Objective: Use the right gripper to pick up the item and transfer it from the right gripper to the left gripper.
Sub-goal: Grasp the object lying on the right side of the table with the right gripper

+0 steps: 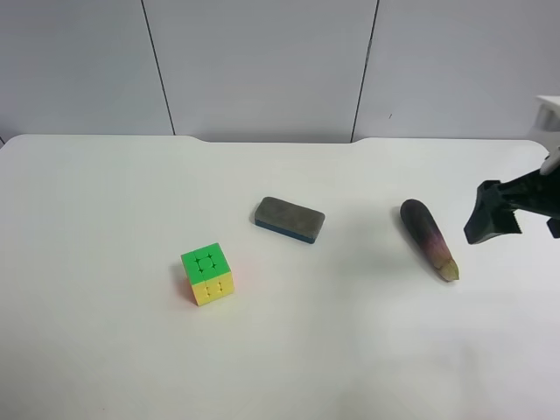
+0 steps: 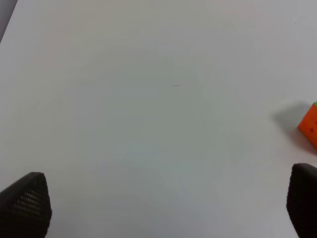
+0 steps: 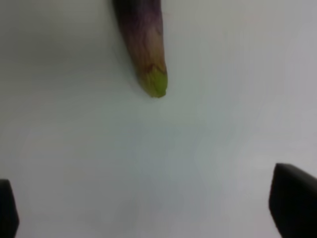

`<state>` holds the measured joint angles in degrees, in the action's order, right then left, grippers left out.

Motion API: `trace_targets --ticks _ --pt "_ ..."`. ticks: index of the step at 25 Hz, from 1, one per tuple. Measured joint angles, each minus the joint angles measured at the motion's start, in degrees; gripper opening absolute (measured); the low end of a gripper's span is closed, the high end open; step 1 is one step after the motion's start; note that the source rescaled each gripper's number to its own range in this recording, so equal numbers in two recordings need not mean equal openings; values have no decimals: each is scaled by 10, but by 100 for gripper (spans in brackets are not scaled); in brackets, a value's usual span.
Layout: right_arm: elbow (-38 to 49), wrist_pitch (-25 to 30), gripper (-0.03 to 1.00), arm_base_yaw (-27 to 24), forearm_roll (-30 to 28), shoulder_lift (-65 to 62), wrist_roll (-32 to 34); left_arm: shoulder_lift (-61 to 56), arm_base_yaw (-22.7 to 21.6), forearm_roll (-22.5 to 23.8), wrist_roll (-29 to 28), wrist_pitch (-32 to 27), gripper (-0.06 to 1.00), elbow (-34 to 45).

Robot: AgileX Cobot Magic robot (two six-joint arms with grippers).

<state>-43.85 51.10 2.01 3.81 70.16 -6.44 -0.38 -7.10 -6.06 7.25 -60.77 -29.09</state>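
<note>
A: What's on the table?
B: One each. Eggplant, tapered, purple, green tip. Eraser, rounded block, grey top, blue base. Cube, green top, yellow side, dark marks
A: Grippers?
B: Right gripper spread, near the eggplant's tip, not touching. Left gripper spread, well away from the cube

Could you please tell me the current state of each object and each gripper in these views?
Dark purple tapered eggplant toy: lying flat on the white table, not gripped.
Grey-blue eraser block: lying flat, untouched.
Green-yellow puzzle cube: resting green face up, untouched.
Right gripper: open, empty, beside the eggplant toy and apart from it.
Left gripper: open, empty.
</note>
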Motion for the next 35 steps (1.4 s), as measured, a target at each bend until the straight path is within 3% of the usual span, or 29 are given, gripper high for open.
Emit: trace_targets --ticks 9,20,35 --pt "-2 -86 100 0 -16 132 -9 0 0 0 0 0 90 0" --pt "-56 -129 100 0 -17 269 -10 0 -1 0 0 0 90 0" --pt "-56 -183 100 0 -17 374 -11 0 -1 0 0 0 90 0"
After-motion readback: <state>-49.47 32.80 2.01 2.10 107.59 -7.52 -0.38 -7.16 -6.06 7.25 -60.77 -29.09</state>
